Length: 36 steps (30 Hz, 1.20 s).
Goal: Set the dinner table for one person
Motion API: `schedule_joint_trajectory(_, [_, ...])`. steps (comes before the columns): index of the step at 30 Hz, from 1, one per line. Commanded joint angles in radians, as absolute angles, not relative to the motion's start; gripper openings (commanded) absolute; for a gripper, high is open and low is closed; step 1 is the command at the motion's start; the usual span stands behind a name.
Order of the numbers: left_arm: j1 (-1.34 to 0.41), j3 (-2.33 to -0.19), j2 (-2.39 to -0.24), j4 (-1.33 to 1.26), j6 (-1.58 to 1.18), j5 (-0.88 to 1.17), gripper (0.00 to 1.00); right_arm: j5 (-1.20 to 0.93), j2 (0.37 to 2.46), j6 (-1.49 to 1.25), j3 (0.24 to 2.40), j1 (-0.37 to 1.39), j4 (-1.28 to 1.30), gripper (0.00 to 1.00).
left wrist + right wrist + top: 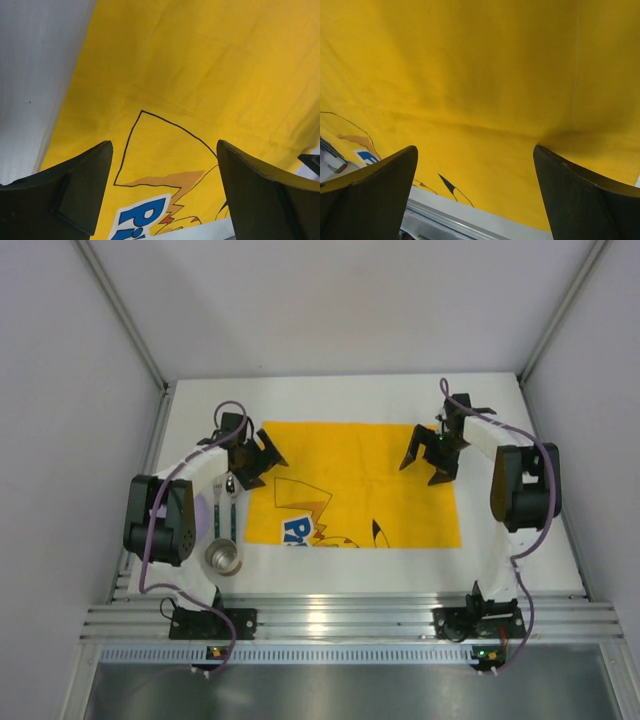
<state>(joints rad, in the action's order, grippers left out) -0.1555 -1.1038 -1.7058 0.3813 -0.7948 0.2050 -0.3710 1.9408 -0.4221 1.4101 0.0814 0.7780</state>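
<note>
The white dinner table [350, 400] carries a yellow cartoon-printed cloth mat [355, 485], spread flat in the middle. My left gripper [262, 462] is open and empty over the mat's left edge; the mat [200, 75] fills its wrist view. My right gripper [428, 462] is open and empty over the mat's right part; the mat [480, 75] fills that view too. A fork and a spoon with teal handles [225, 508] lie left of the mat. A metal cup [223, 558] stands near the front left.
A purple plate [203, 515] lies partly hidden under the left arm. Grey walls close in the table on the left, back and right. An aluminium rail [350, 618] runs along the near edge.
</note>
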Motion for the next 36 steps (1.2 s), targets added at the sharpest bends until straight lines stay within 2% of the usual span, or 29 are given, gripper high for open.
schedule_joint_trajectory(1, [-0.158, -1.212, -1.768, 0.336, -0.746, 0.239, 0.89, -0.402, 2.006, -0.428, 1.496, 0.087, 0.749, 0.99])
schedule_joint_trajectory(9, [-0.158, -1.347, -1.94, 0.414, -0.712, 0.207, 0.88, -0.37, 2.169, -0.416, 1.62, 0.083, 0.776, 0.97])
schedule_joint_trajectory(18, [-0.156, -1.491, -2.051, 0.474, -0.677, 0.198, 0.89, -0.318, 2.249, -0.416, 1.773, 0.071, 0.857, 0.96])
schedule_joint_trajectory(23, [-0.156, -1.577, -2.111, 0.506, -0.676, 0.215, 0.89, -0.304, 2.25, -0.422, 1.784, 0.071, 0.864, 0.97])
schedule_joint_trajectory(36, [-0.156, -1.775, -2.112, 0.578, -0.706, 0.221, 0.9, -0.446, 2.217, -0.465, 1.922, 0.057, 0.857, 0.97])
